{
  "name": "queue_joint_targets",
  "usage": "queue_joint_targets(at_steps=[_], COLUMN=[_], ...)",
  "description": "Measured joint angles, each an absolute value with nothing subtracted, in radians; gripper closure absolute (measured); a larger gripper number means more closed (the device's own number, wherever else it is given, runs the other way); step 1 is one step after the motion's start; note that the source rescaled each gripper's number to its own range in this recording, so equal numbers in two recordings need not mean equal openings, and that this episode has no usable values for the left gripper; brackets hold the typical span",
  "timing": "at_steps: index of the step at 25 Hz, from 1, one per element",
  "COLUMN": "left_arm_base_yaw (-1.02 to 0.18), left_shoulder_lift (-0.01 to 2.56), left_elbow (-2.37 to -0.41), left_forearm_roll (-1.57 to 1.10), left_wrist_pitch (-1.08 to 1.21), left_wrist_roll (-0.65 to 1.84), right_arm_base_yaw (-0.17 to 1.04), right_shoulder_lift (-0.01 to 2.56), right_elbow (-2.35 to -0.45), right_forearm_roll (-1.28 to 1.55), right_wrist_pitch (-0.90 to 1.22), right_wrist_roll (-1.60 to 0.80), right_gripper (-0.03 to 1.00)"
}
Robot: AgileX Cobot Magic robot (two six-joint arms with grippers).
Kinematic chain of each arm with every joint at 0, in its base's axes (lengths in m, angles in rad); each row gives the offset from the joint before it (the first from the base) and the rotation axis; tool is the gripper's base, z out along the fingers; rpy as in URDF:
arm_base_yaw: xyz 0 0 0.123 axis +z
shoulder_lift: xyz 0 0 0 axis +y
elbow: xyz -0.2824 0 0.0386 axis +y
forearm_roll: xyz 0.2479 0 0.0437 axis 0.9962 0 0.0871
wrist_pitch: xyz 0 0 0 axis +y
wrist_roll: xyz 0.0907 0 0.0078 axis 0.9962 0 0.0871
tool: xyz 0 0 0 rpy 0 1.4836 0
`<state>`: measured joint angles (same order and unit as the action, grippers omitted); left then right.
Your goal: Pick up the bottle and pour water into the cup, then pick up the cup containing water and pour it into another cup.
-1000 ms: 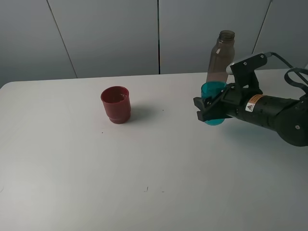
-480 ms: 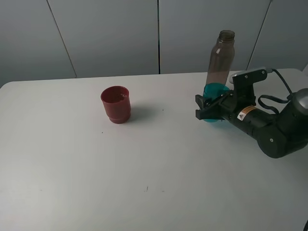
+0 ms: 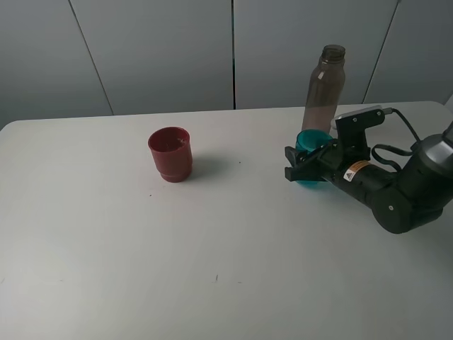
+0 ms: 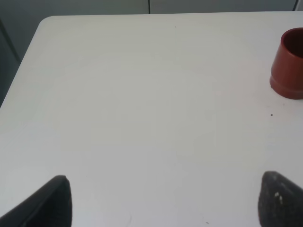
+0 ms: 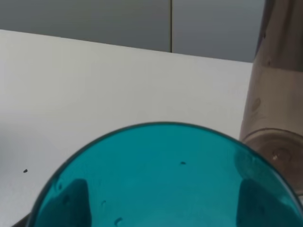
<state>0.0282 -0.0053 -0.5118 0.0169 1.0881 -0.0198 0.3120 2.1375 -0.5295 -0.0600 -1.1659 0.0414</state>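
Cup (image 3: 309,140), teal, sitting clamped in the closed right gripper (image 3: 303,164) just beside the bottle (image 3: 325,86), well apart from the red cup (image 3: 170,153), risking knocking the bottle if swinging wide.

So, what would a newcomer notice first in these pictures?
Probably the right gripper, closed on the teal tumbler at the right of the white table, in front of the tall, capless smoky bottle. Next, the dark red cup standing alone, upright, left of centre.
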Motion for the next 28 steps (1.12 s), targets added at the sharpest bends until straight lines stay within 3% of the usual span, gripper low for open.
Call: queue_joint_targets(at_steps=[20, 21, 22, 25, 26, 28], left_arm_base_yaw=[0.028, 0.028, 0.028, 0.028, 0.028, 0.028], left_shoulder_lift=[-0.005, -0.005, -0.005, -0.005, -0.005, -0.005], left_elbow=[-0.512, -0.512, -0.512, -0.512, -0.512, -0.512], left_forearm_roll=[0.017, 0.017, 0.017, 0.017, 0.017, 0.017], left_wrist_pitch=[1.088, 1.088, 1.088, 1.088, 1.088, 1.088], left_wrist_roll=[-0.02, -0.02, -0.02, -0.02, -0.02, -0.02], right_arm_base_yaw=[0.312, 0.312, 0.312, 0.312, 0.312, 0.312], right_shoulder_lift=[2.138, 2.138, 2.138, 2.138, 2.138, 2.138], right_elbow=[-0.53, -0.53, -0.53, -0.53, -0.53, -0.53], right_forearm_roll=[-0.089, -0.091, -0.094, -0.106, -0.109, -0.113], right_wrist_pitch=[-1.132, -1.132, -1.132, -1.119, -1.114, -1.096], right_wrist_roll=[0.095, 0.107, 0.125, 0.177, 0.185, 0.194], right_gripper=[0.93, 0.88, 0.74, 0.16, 0.06, -0.01])
